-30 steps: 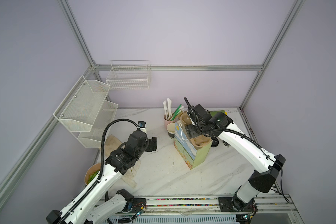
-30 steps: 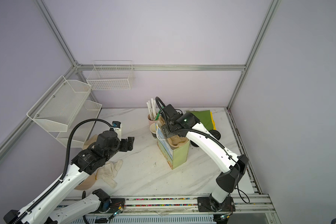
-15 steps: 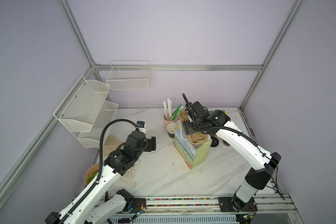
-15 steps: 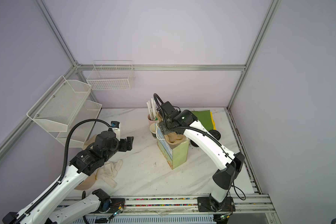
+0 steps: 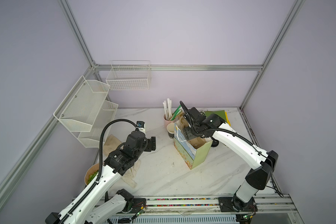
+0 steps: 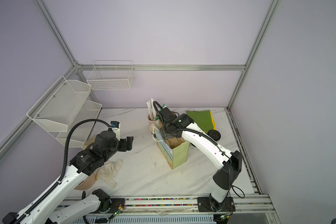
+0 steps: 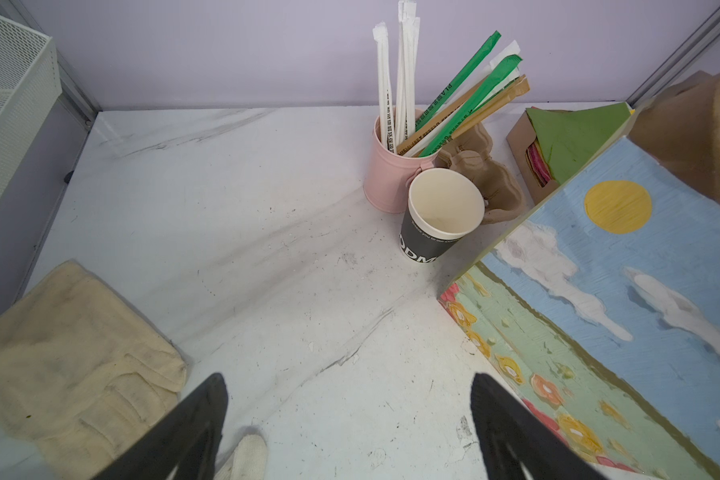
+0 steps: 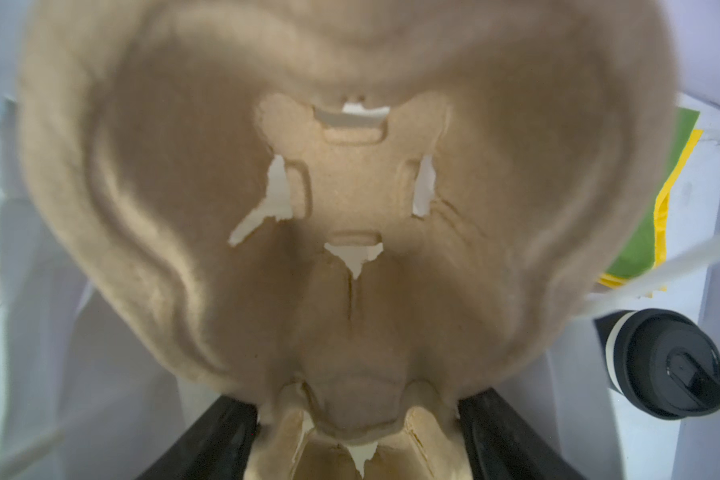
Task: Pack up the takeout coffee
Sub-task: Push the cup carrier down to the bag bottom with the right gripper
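My right end effector [image 8: 358,409] is clamped on the pulp cup carrier [image 8: 350,187], at the mouth of the paper bag [image 6: 173,153]. My left end effector [image 7: 348,380] hangs apart, empty. The takeout coffee [image 8: 674,365] stands on the worktop [image 6: 144,174] beside the bag, toward the right edge. I judge I'm seating the carrier: next I should lower it level, then fetch the coffee.

Lidless black cup [image 7: 429,243]: white "ODM" low on side (cut off). Green straw wrapper [image 7: 460,77]: "PLA".

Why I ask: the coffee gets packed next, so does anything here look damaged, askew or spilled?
The pulp cup carrier, clamped in the right gripper, has ragged tears around the flaps of its cup socket, seen in the right wrist view. One runs out as a long slit. Nothing looks spilled.
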Available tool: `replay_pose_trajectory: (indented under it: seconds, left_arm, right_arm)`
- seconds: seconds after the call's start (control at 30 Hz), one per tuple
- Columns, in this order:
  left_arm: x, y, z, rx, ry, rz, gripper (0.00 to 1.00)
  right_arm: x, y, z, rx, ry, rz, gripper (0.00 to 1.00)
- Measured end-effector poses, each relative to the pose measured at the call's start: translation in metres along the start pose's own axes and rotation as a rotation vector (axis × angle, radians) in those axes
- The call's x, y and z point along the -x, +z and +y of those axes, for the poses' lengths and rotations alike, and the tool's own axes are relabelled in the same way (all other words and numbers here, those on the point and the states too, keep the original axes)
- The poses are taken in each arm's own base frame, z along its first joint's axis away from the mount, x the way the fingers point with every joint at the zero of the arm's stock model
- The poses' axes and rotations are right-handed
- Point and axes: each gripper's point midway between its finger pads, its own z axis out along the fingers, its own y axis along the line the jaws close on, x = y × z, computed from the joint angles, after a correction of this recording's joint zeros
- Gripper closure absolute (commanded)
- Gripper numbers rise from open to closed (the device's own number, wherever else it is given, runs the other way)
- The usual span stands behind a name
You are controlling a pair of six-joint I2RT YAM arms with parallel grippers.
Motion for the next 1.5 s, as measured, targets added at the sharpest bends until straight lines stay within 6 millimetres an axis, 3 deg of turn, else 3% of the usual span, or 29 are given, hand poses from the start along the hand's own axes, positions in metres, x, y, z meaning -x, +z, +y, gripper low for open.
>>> replay_pose_trajectory:
  seconds: [0.23,0.5,1.5]
  left_arm:
    - [0.0,0.0,0.0,-0.004,-0.003,0.002,0.1]
    - [0.0,0.0,0.0,-0.006,-0.004,0.003,0.1]
    - [0.0,0.001,0.002,-0.005,-0.007,0.005,0.1]
  right_arm:
    - [-0.001,-0.007,-0.002,0.008,0.017,-0.006,0.24]
    - [-0.011,-0.003,-0.003,-0.001,0.007,0.028,0.24]
    - [-0.059,0.044,0.0,-0.035,-0.046,0.201,0.23]
